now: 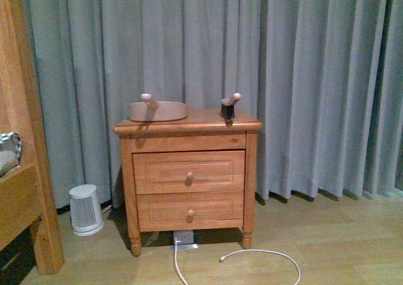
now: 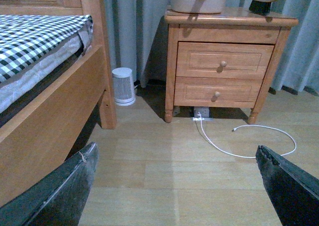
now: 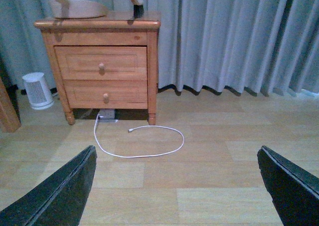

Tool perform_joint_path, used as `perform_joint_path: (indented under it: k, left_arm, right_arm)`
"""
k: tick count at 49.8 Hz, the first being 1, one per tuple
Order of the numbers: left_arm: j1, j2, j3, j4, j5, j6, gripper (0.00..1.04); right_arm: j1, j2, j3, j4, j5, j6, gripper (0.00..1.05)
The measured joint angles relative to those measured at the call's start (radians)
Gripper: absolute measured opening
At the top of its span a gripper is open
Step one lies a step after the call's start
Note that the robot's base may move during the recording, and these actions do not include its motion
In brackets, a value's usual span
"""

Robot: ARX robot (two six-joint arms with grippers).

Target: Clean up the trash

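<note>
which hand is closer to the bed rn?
Left. The left hand is right beside the bed, at its side rail; the right hand is farther off, over wood floor.

Bedroom in a home: a wooden bed frame (image 2: 50, 121) with black-and-white checked bedding (image 2: 35, 41) is seen at the left. A two-drawer bedside cabinet (image 1: 187, 172) is set against floor-length grey curtains (image 1: 315, 77) at the far side, and a white cable (image 1: 264, 251) is left on the wood-plank floor (image 1: 340, 234).

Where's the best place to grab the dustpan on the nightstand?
By its knobbed handle, coming down from above: the dustpan lies flat and looks too wide to pinch, while the handle sticks up clear of the nightstand top.
</note>
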State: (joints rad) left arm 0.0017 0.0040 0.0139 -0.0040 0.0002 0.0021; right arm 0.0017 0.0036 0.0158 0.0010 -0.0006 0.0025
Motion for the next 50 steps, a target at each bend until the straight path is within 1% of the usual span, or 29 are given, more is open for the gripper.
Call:
perform_joint_path:
  k: [50]
  left_arm:
    - [0.000, 0.000, 0.000, 0.000, 0.000, 0.000, 0.97]
  right_arm:
    - [0.000, 0.000, 0.000, 0.000, 0.000, 0.000, 0.97]
